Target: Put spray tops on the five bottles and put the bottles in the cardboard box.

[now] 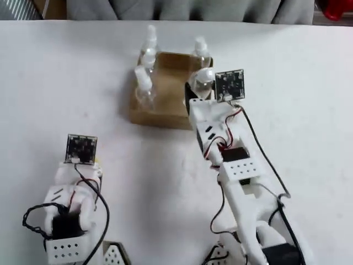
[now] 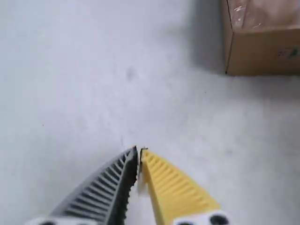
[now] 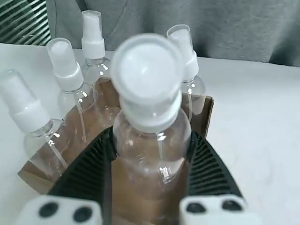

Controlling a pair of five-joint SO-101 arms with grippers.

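The cardboard box [image 1: 165,113] stands at the table's middle back, with several clear bottles with white spray tops upright in it [image 1: 145,88] [image 1: 202,51]. My right gripper [image 3: 150,154] is shut on another capped clear bottle [image 3: 151,140], holding it upright over the box's right side [image 1: 203,78]. The other bottles [image 3: 70,89] [image 3: 187,75] stand behind it in the box [image 3: 206,110]. My left gripper [image 2: 139,157] rests low over bare table at the front left [image 1: 81,165], its grey and yellow fingers shut on nothing. A corner of the box [image 2: 260,51] lies ahead of it.
White table [image 1: 287,72] spreads all around the box. The right arm's body [image 1: 237,171] stretches from the front right toward the box. Grey fabric [image 3: 234,28] hangs behind the table's far edge.
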